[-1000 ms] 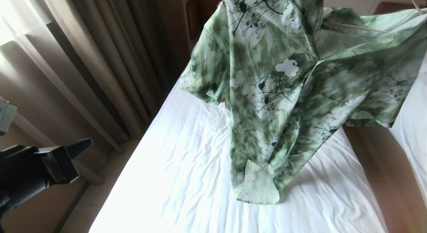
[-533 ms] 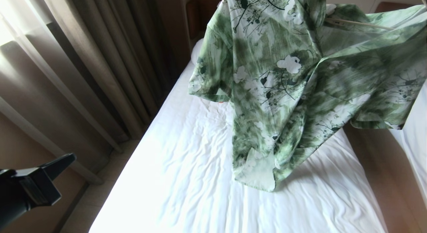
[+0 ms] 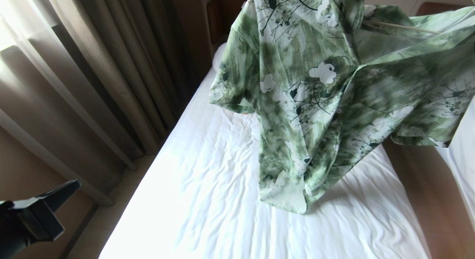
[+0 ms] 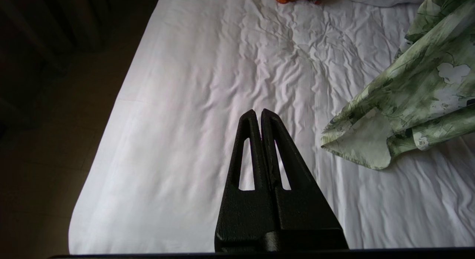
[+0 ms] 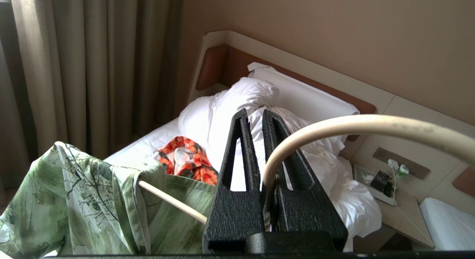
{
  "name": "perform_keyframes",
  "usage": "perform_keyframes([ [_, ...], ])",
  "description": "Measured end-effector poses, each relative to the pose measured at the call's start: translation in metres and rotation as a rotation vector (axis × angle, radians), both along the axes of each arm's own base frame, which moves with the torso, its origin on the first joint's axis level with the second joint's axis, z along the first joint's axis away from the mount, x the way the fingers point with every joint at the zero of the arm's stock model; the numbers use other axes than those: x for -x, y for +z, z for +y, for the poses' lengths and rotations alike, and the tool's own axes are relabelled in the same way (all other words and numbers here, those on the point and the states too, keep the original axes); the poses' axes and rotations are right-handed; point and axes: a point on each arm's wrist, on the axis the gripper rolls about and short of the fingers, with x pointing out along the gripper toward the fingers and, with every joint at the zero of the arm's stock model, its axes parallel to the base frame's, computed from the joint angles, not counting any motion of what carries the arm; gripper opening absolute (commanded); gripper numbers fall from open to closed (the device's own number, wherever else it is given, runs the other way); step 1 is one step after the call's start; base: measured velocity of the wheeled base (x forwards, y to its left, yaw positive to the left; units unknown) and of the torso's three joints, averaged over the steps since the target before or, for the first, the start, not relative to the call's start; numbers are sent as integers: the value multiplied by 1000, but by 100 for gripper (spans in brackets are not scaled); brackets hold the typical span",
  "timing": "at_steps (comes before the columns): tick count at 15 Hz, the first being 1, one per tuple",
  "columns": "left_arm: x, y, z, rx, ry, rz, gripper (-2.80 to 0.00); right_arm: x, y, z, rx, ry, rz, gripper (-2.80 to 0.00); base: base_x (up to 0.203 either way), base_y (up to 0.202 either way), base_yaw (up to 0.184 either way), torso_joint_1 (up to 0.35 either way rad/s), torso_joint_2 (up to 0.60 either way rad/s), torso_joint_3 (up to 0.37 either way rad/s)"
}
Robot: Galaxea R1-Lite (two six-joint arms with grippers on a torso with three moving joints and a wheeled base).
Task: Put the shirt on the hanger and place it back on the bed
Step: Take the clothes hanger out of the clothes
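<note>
Shirt [image 3: 315, 95] in green brushed print with white flowers hangs in the air over the bed [image 3: 207, 199], draped on the cream hanger [image 5: 174, 203] and filling the head view from 12 to 3 o'clock. Its lowest tail drops toward 6 o'clock and reaches the wrinkled white sheet near the middle of the mattress, so the garment's long axis runs steeply from high at 1 o'clock down to the sheet; one short sleeve spreads out toward 10 o'clock, and the other side of the cloth stretches off toward 3 o'clock.

The right end effector [image 5: 256, 116] is closed on the hanger, its two black fingers pinched at the base of the curved hook, which arcs away over them. From that grip a straight cream arm of the hanger slants down into the shirt's shoulder, so the shirt hangs just beside and below the fingers, at about 8 o'clock from them in the right wrist view.

The left end effector [image 4: 258, 112] is closed and holds nothing, fingertips pressed together. It hovers low at 8 o'clock in the head view, off the bed's near corner, well apart from the shirt, whose tail lies on the sheet toward 3 o'clock of its fingertips in the left wrist view.

Beyond the hanger, a bunched white duvet [image 5: 230, 103] and an orange patterned garment [image 5: 185, 158] lie near the headboard [image 5: 219, 66].
</note>
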Motion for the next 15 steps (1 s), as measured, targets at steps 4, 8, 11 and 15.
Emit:
perform_keyframes([
  [4, 1, 2, 0, 4, 0, -12, -280, 1, 0, 0, 0, 0, 4, -280, 0, 0, 0, 0, 0, 0],
  [8, -1, 18, -1, 9, -8, -32, -280, 0, -5, 1, 23, 4, 57, -280, 0, 0, 0, 0, 0, 0],
  [11, -2, 42, -3, 11, -53, -16, -280, -1, -16, 7, 41, 39, 167, -280, 0, 0, 0, 0, 0, 0],
  [15, 2, 70, -19, 43, -249, -7, -280, -9, -29, 16, 63, 52, 268, -280, 0, 0, 0, 0, 0, 0],
])
